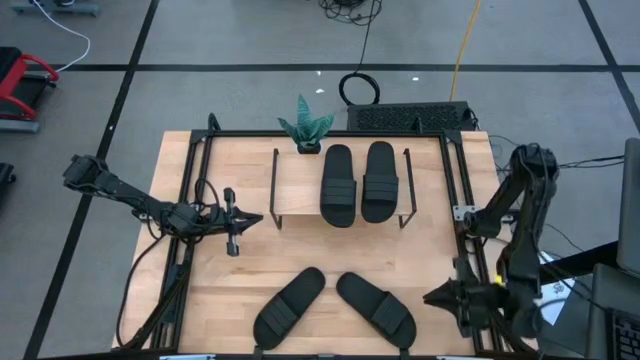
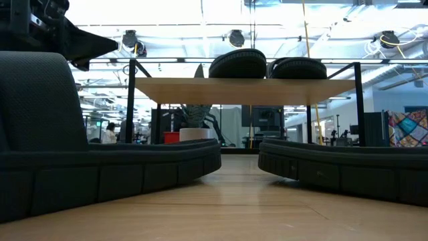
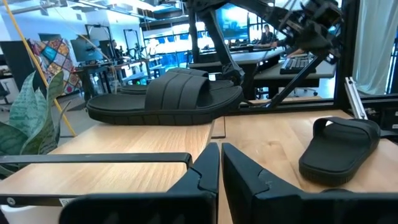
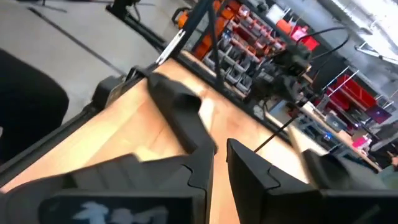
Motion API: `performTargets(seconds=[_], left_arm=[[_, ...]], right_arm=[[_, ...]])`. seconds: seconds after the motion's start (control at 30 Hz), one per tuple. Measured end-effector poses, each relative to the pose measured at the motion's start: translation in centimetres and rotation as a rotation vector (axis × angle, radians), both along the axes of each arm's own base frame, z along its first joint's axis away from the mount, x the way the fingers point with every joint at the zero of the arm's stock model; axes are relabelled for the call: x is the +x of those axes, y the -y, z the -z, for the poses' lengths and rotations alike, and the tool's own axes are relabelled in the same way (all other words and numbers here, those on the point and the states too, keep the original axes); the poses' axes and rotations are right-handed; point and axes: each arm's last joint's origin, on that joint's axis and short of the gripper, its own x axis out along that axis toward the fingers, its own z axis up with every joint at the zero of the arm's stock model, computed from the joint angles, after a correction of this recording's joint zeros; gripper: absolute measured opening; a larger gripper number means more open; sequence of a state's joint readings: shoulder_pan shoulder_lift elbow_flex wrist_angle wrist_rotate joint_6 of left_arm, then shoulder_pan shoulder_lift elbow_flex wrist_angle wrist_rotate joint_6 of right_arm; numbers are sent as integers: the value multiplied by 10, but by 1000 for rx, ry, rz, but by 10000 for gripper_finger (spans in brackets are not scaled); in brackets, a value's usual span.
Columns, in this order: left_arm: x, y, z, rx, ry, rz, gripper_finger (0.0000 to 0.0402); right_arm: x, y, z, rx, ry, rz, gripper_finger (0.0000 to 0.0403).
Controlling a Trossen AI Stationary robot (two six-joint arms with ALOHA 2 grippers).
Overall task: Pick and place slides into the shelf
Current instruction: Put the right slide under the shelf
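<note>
While two slides [image 1: 358,183] top the shelf [image 1: 299,190], two more [image 1: 333,306] lie below, both tools clenched empty

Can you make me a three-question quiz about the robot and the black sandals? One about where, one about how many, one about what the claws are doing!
1. Where are the slides on the shelf?
A. side by side on its top board
B. under it
C. hanging off one leg

2. How many slides still lie on the table?
A. none
B. two
C. four

3. What is the left gripper doing?
A. clamping a slide
B. shut and holding nothing
C. standing wide open

Answers:
1. A: the high view shows the two shelved slides lying next to each other on top.
2. B: one near slide and another near slide sit by the front edge.
3. B: the left wrist view shows its fingers almost together with nothing between them.
</note>
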State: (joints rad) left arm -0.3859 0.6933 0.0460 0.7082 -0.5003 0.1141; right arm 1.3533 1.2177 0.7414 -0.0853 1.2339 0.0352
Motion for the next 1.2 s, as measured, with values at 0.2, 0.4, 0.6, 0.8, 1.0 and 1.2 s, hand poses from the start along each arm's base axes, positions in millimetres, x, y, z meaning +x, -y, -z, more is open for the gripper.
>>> performTargets(seconds=[0.2, 0.4, 0.6, 0.8, 1.0, 1.2], left_arm=[[0, 0, 0, -18, 2, 1, 19], [0, -1, 0, -41, 5, -16, 19], [0, -1, 0, -74, 9, -14, 19], [0, -1, 0, -89, 10, -14, 19], [0, -1, 0, -117, 13, -13, 19], [0, -1, 0, -118, 14, -13, 19]], right_arm=[[6, -16, 33, 15, -38, 48, 30], [10, -33, 55, 20, -63, 70, 3], [18, -66, 51, -41, -65, 51, 1], [19, -78, 56, 153, -175, 25, 0], [19, -75, 58, 634, -332, 144, 0], [19, -80, 69, 740, -419, 168, 0]])
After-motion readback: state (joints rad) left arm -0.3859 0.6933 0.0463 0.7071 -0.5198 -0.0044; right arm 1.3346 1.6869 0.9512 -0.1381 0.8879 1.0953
